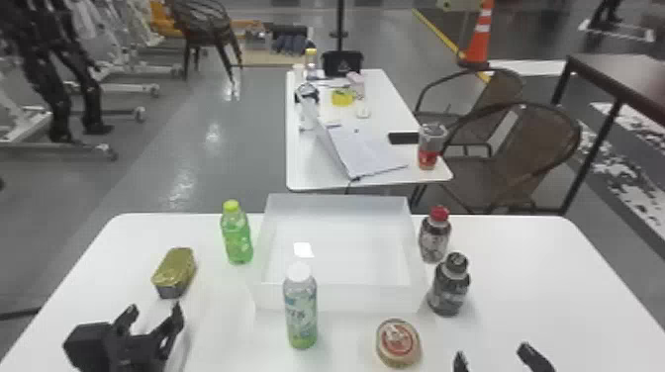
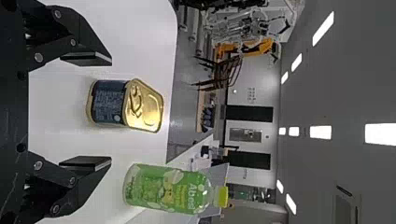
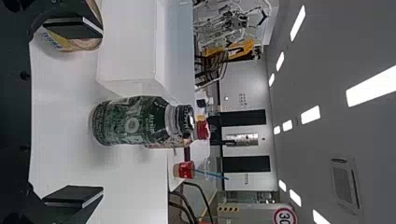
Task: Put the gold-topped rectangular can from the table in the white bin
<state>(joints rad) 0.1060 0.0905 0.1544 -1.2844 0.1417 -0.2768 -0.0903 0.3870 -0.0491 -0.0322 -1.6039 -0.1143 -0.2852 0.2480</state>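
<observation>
Nearest, at the head view's bottom edge, the black two-fingered right gripper (image 1: 493,350) has its flat fingers wide apart and empty, short of a dark, black-capped bottle (image 1: 448,292). On the left side, the black two-fingered left gripper (image 1: 154,307) also has its fingers well apart, touching and holding nothing. Just beyond its fingertips, the gold-topped rectangular can (image 1: 174,269) stands upright on the white table (image 1: 534,277); its shiny lid has rounded corners and a pull ring, and the left wrist view shows a dark blue side label with pale print above a gold bottom edge. Toward the middle are a round can with a red-and-cream lid (image 1: 398,341) and a clear, white-capped bottle with green at its base (image 1: 301,316). Behind that bottle sits the open white rectangular bin (image 1: 341,297), flanked by a green, yellow-capped bottle (image 1: 237,237) and a dark, red-capped bottle (image 1: 434,242). Farther off stands a second white table (image 1: 307,163).
</observation>
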